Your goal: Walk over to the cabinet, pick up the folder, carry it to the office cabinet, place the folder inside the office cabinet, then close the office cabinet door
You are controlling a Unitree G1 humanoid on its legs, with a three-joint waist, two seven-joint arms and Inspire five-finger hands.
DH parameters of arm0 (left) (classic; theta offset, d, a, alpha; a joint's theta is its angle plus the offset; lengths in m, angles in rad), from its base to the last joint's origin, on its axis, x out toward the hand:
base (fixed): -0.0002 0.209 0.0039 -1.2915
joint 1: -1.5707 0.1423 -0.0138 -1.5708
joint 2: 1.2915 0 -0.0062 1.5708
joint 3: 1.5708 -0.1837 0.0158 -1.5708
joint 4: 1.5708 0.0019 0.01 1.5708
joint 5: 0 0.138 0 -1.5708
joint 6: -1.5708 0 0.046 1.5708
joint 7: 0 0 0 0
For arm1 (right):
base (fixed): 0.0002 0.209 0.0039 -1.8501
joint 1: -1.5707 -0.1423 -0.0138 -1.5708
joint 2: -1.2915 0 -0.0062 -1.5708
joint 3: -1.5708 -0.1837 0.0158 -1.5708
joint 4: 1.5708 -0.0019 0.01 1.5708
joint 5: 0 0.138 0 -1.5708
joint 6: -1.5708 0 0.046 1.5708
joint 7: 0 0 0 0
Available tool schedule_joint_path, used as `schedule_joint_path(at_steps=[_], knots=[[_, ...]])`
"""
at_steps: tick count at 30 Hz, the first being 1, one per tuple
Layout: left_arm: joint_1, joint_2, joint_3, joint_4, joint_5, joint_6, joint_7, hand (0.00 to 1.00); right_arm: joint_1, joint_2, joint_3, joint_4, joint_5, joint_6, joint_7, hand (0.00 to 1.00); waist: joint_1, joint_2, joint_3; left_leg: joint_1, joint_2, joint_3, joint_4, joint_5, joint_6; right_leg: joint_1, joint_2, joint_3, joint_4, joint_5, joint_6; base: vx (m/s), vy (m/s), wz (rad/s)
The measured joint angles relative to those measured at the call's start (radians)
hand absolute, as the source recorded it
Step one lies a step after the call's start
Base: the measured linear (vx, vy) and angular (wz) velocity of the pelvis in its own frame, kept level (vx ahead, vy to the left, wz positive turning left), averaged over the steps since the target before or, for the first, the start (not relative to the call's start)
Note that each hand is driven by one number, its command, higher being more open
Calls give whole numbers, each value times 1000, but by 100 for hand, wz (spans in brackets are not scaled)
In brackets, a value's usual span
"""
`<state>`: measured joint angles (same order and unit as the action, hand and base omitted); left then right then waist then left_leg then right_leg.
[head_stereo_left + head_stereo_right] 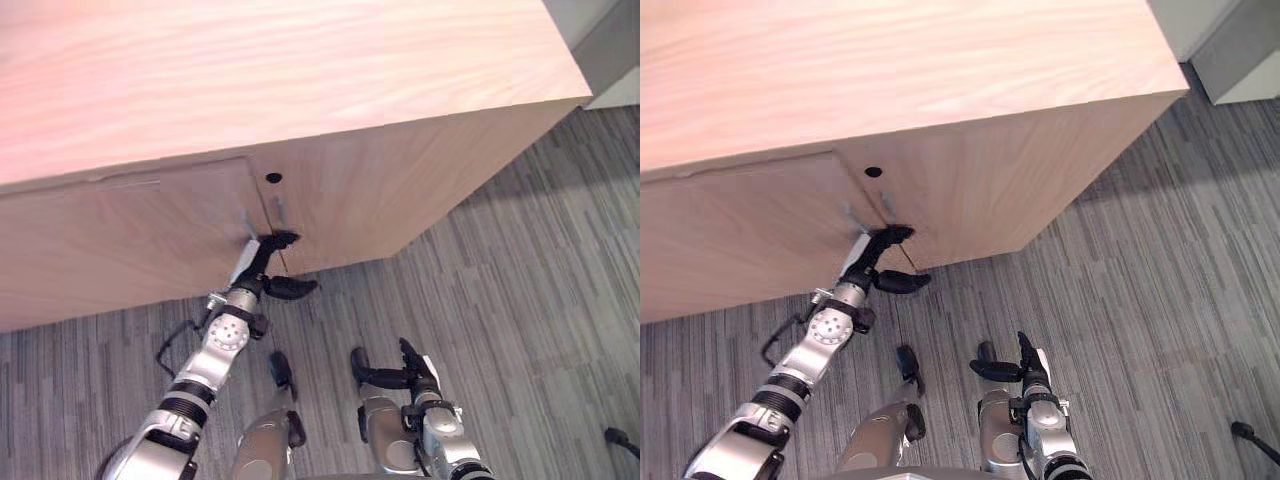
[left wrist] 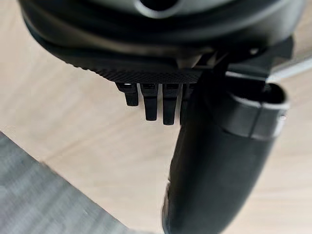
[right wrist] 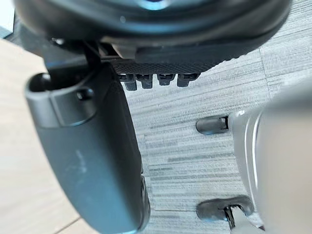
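Grey striped carpet (image 1: 520,260) covers the floor; a pale grey unit (image 1: 1240,65), perhaps other furniture, stands far right.

The light wooden office cabinet (image 1: 400,190) stands on the grey striped carpet floor (image 1: 520,300). A round keyhole (image 1: 273,178) sits above two slim metal handles (image 1: 281,210) at the door seam. The left hand (image 1: 265,262) reaches just below them, and the right hand (image 1: 410,370) hangs nearer, well apart.

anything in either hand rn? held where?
Nothing held. Left hand rests straight fingers on the cabinet front by the door handles; right hand open and empty.
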<state>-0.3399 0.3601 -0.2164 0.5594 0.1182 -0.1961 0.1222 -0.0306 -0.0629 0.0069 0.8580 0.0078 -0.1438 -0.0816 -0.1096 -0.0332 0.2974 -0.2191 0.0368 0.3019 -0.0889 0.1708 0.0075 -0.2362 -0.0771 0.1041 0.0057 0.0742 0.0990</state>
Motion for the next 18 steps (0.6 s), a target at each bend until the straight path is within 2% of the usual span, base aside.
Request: schedule_joint_path(at_steps=[3, 6, 9, 11, 13, 18], knots=[[8, -3, 11, 0, -1, 2, 2, 100, 1, -19, -4, 1, 0, 0, 6, 100, -1, 2, 1, 5, 8, -12, 0, 0, -1, 14, 6, -16, -7, -3, -7, 78, -40, 11], [73, -46, 25, -40, -4, 4, 3, 100, 4, -20, -29, 7, 1, 0, 16, 100, -1, 4, 2, 20, 8, -34, -5, -2, -3, 39, 6, -35, -6, -12, -16, 25, -10, 19], [238, -113, 43, -166, -44, 1, 1, 100, 16, -19, -53, 26, 8, 3, 19, 100, 12, 7, 1, 46, 4, -60, -6, -7, -11, 76, 2, -64, -4, -35, -21, 33, 1, 27], [310, -136, 53, -174, -62, -4, -15, 100, 25, -18, -68, 28, 9, 4, 21, 100, 19, 12, -1, 59, 1, -72, -6, -13, -17, 97, 0, -76, -4, -48, -26, 39, 3, 20], [412, -148, 87, -152, -82, 2, -47, 100, 28, -20, -84, 29, 9, 6, 23, 100, 29, 20, -6, 77, -1, -80, -6, -24, -24, 120, -4, -86, -3, -64, -25, 52, 3, 15], [485, -151, 191, 27, -90, 16, -92, 100, 42, -30, -117, 28, 9, 10, 33, 100, 47, 36, -21, 110, -8, -104, -5, -35, -18, 169, -13, -117, -4, -80, -15, 72, -4, 20]])
